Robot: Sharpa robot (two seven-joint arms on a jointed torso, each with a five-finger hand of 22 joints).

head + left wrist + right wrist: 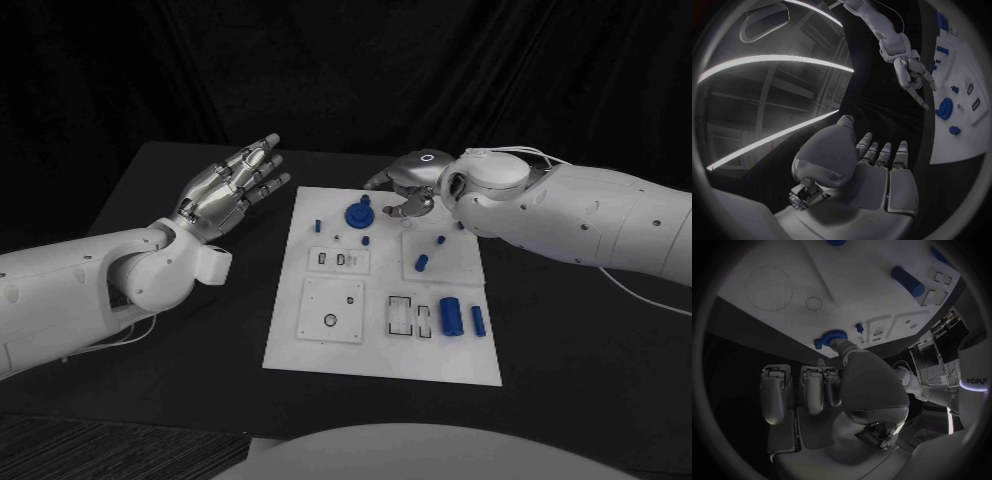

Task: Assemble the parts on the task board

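Note:
The white task board [433, 355] lies in the middle of the black table. A round blue part [361, 215] stands near its far edge, with small blue pegs [366, 241] around it. A short blue cylinder [421, 263] lies mid-board, and a large blue cylinder [450, 315] lies beside a slimmer one [477, 320] nearer the front. My right hand [407, 195] hovers at the board's far edge, just right of the round part [831, 336]; its thumb reaches close to that part and it holds nothing. My left hand [231, 190] is raised left of the board, fingers spread and empty.
The board [967, 135] carries several rectangular recesses and outlined slots [404, 315] toward the front, plus a raised square plate [332, 310]. Black table surface surrounds the board on all sides, and a dark curtain stands behind.

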